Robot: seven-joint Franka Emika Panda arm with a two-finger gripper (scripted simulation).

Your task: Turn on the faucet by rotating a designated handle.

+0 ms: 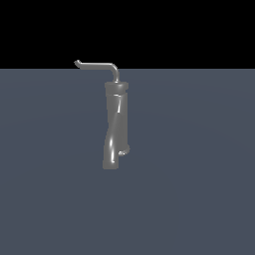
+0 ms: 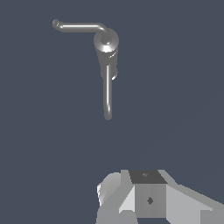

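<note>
No writing or labels could be read anywhere, and no containers showed. In the exterior view, the handle (image 1: 99, 65) reached toward that view's left from the top of the faucet (image 1: 116, 124), which stood upright on the dark blue-grey surface (image 1: 199, 174), its long spout sloping from its front toward the camera. In the wrist view the pincer (image 2: 131, 197) sat well apart from the faucet (image 2: 106, 43); whether it was wide or narrow could not be told.
</note>
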